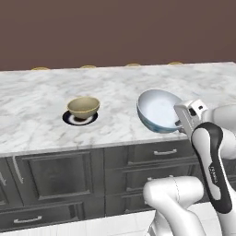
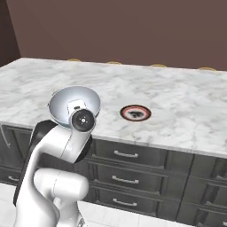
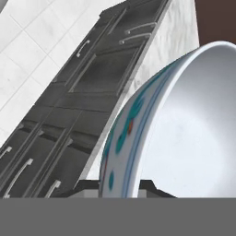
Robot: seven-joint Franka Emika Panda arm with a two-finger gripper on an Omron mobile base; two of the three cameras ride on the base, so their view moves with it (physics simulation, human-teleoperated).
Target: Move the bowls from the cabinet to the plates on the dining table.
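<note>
The white bowl with the blue-green pattern hangs tilted on its side over the front edge of the marble dining table, its pale blue inside facing up and towards me. My gripper is shut on its rim, with the rim rising between the fingertips in the hand view. The olive-yellow bowl sits upright on the navy-rimmed plate, to the left of the held bowl. The red-orange-rimmed plate lies bare on the table, just right of the held bowl. The cabinet is out of view.
Dark grey drawers and doors with silver handles run below the table's front edge, close under the arm. Tan stool tops peek over the far edge. A brown wall stands behind.
</note>
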